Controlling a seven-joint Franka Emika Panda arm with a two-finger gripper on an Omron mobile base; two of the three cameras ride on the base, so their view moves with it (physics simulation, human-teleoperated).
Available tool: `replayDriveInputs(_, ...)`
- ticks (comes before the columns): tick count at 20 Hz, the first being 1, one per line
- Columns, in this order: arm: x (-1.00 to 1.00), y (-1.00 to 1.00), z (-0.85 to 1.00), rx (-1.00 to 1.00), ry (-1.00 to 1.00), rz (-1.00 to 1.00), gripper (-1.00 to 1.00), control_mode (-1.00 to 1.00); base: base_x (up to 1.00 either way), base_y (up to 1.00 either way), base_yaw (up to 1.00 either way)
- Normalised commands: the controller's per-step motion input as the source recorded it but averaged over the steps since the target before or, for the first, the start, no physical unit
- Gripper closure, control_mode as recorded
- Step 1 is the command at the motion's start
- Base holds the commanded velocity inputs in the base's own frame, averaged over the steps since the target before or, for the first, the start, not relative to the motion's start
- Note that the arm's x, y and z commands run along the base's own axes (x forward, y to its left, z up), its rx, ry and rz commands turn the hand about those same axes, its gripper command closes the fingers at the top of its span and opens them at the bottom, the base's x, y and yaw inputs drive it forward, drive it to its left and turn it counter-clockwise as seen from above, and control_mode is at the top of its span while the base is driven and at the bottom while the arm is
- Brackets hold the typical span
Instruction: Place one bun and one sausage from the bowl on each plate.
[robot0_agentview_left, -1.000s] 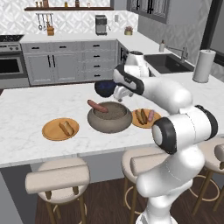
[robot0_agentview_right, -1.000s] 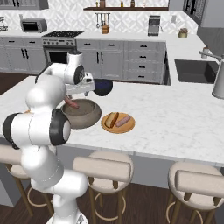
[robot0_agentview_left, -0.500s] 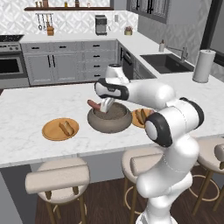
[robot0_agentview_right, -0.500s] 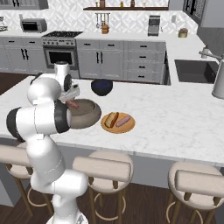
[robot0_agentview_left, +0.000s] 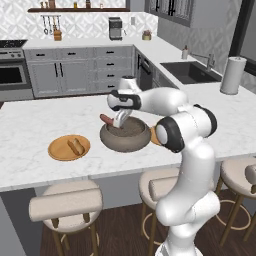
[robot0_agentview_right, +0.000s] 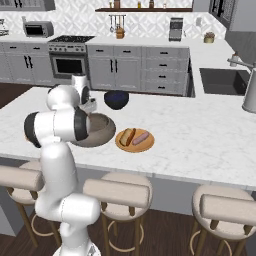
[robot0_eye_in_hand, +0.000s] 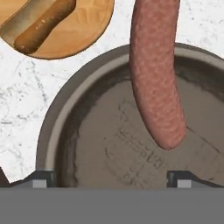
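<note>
Here the pincer (robot0_eye_in_hand: 112, 177) hangs spread wide over the bowl (robot0_eye_in_hand: 83, 96), gripping nothing; the sausage (robot0_eye_in_hand: 155, 74) leans on the rim (its upper end cut off).

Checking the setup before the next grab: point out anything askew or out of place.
The sausage is not lying in the bowl: it leans across the rim, one end inside, the other sticking out over the counter. Nothing looks spilled or damaged.
</note>
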Motion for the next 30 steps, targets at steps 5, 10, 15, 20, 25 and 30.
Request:
replayDriveInputs(5,0.51,0.06,-0.29,-0.04,0.04,0.0,-1.0,-1.0,0.0,0.0,0.0)
replayDriveInputs(10,0.22,0.18,-0.31,-0.08,0.02,0.0,-1.0,-1.0,0.0,0.0,0.0)
replayDriveInputs(15,0.15,0.06,-0.17,-0.04,0.0,0.0,-1.0,-1.0,0.0,0.0,0.0)
replayDriveInputs(20,0.03,0.0,-0.18,-0.02,0.0,0.0,-1.0,-1.0,0.0,0.0,0.0)
replayDriveInputs(25,0.0,0.0,-0.24,-0.01,0.0,0.0,1.0,-1.0,0.0,0.0,0.0)
replayDriveInputs(30,-0.47,-0.01,0.03,0.01,0.0,0.0,1.0,-1.0,0.0,0.0,0.0)
